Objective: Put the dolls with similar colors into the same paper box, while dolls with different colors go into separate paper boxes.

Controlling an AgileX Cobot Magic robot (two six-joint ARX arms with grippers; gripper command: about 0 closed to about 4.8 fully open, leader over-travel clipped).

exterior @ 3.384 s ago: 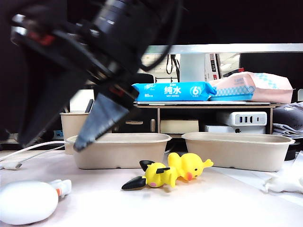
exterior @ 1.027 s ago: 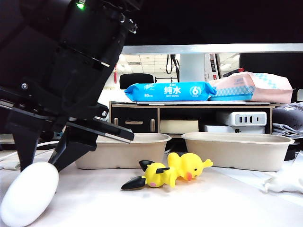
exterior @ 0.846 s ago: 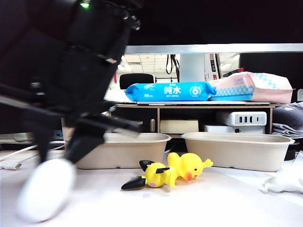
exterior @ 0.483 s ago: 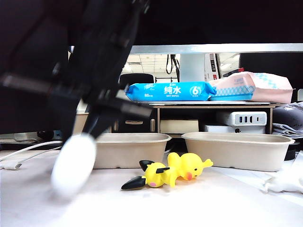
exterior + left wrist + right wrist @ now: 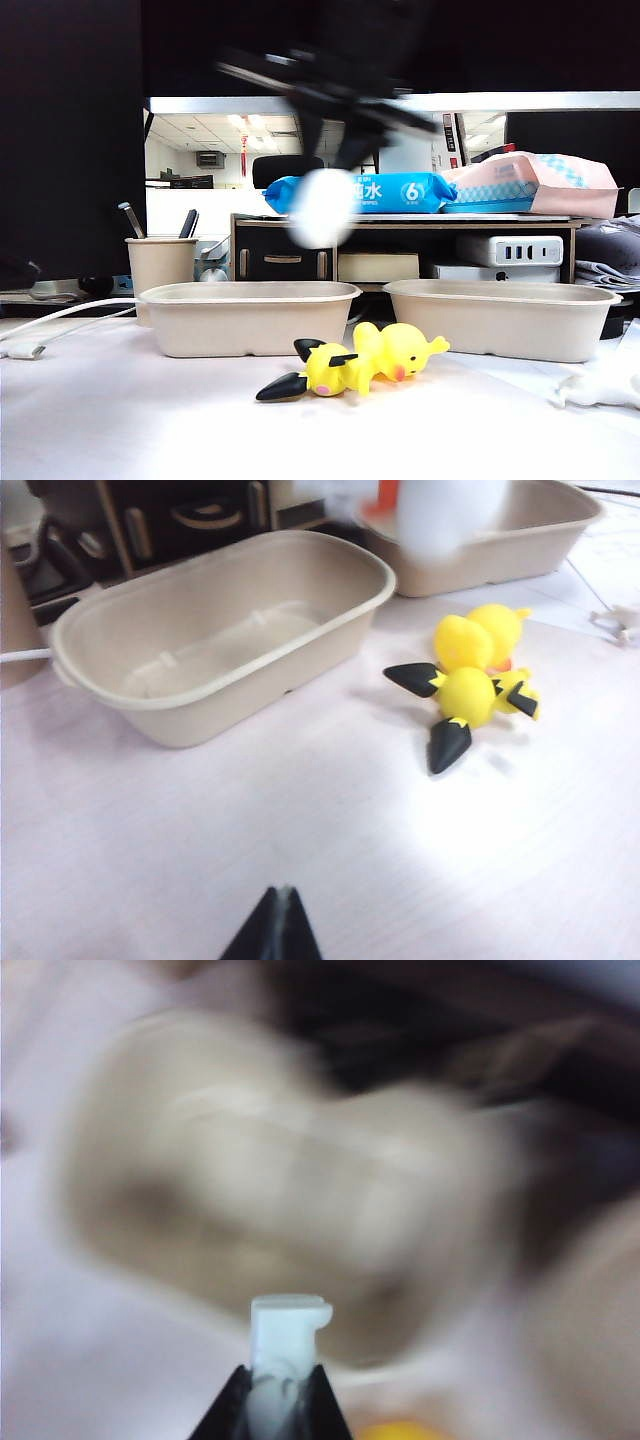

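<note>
My right gripper is shut on the round white doll. In the exterior view that white doll hangs blurred, high above the table, under the right gripper. From the left wrist it shows as the white doll with an orange bit, near the far paper box. Two beige paper boxes stand side by side, and the near box holds nothing. The yellow mouse doll and the duck doll lie touching in front of them. My left gripper is shut over bare table.
A beige pen cup stands behind the left box. A shelf behind carries a blue wipes pack and a pink pack. A white cable lies at the left, a small white object at the right.
The right gripper has carried the white doll from the table at the near left up and to the right, well above the boxes. The yellow dolls and the boxes have not moved.
</note>
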